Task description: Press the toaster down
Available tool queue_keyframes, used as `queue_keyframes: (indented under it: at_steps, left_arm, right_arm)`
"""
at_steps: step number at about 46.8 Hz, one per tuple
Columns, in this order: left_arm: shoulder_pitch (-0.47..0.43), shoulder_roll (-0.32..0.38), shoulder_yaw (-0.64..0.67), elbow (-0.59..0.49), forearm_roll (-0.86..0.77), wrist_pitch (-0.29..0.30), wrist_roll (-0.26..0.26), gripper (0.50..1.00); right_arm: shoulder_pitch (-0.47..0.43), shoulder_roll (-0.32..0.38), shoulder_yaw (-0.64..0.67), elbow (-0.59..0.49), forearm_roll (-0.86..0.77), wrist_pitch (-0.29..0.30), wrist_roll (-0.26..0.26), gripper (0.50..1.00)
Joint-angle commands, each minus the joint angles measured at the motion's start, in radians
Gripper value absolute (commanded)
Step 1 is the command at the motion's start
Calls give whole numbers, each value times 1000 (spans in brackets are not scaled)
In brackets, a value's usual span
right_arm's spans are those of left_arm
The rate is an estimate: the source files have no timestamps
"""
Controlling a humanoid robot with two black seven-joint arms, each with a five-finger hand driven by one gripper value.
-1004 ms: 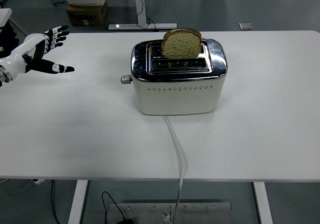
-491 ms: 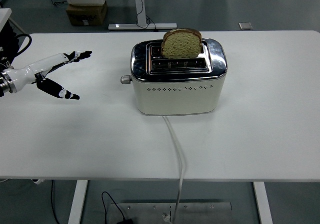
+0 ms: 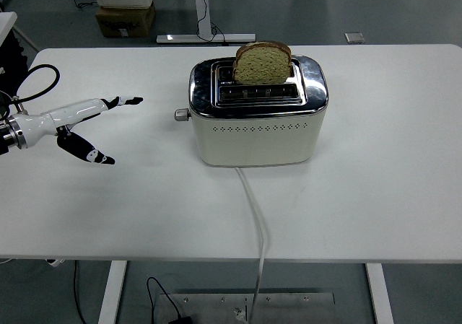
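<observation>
Left hand (image 3: pixel 85 125) hangs over the white table (image 3: pixel 375 194) at its left side, fingers stretched out flat and thumb dropped below, holding nothing. From the head view, the toaster (image 3: pixel 258 118) stands at the table's middle, its long axis running left to right, a slice of bread (image 3: pixel 262 63) upright in the rear slot. Its lever (image 3: pixel 180 115) juts from the left end, facing the hand, to the right of the fingertips with bare table between. Only the left arm shows, so the press falls to it. Compared with half a second ago, the hand has slid a little rightward toward the lever.
</observation>
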Motion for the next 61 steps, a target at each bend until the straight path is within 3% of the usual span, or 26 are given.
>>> queue_keyframes:
  at_steps: [1, 12, 61]
  left_arm:
    - [0, -16, 2, 0, -1, 7, 0, 1000]
    - [-3, -59, 3, 0, -1, 24, 6, 1000]
    - [-18, -104, 44, 2, 17, 27, 11, 1000]
  right_arm:
    - [0, 0, 0, 0, 0, 0, 0, 998]
    - [0, 0, 0, 0, 0, 0, 0, 998]
    - [0, 0, 0, 0, 0, 0, 0, 998]
